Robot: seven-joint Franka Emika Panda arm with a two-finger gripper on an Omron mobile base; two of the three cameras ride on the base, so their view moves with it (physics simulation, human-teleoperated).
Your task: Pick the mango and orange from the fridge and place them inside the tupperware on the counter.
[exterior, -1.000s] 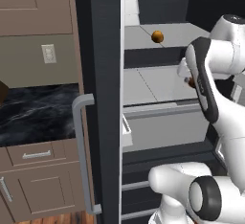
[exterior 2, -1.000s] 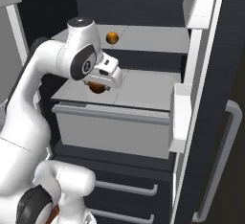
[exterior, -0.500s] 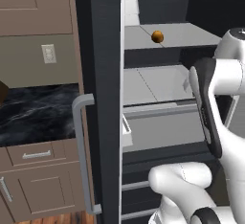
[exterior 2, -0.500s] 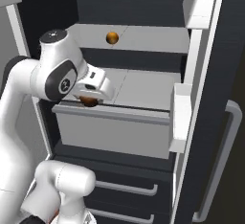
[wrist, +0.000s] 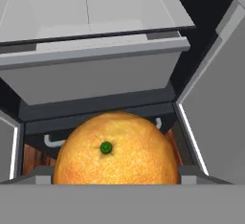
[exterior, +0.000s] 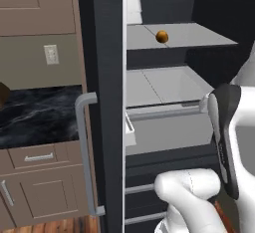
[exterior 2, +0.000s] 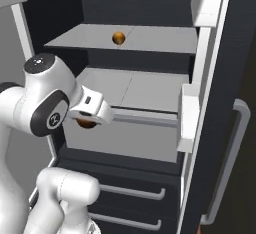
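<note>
As the arm is reaching at the open fridge [exterior 2: 150, 8], gripper [exterior 2: 89, 116]: jaws are pinching the orange [wrist: 115, 151] from both sides, fingers showing at 4 and 8 o'clock of the fruit in the hand view.
Orange: is sitting in the grip, off any shelf, green stem dot facing the hand camera; in the right base view it is peeking out under the white hand at 6 o'clock of it [exterior 2: 84, 124].
Gripper place: is hovering in front of the grey drawer [exterior 2: 125, 140], near its left end, at 9 o'clock of the right base view.
Orange-brown ball [exterior: 162, 36]: is resting on the upper grey shelf [exterior 2: 160, 40], well apart from the gripper, at 1 o'clock from it in the right base view [exterior 2: 118, 38]; cannot tell which fruit it is.
Drawer: is lying at 12 o'clock above the orange in the hand view [wrist: 91, 74], front closed under the flat shelf.
Fridge door [exterior: 107, 102]: is standing open, grey bar handle [exterior: 84, 152] on its edge, white door bins [exterior 2: 187, 120] at 3 o'clock of the right base view.
Counter [exterior: 40, 115]: black marble is showing at 9 o'clock of the left base view, beside the door, over brown cabinets [exterior: 35, 192].
Wall outlet [exterior: 51, 54]: is sitting above the counter, at 10 o'clock.
</note>
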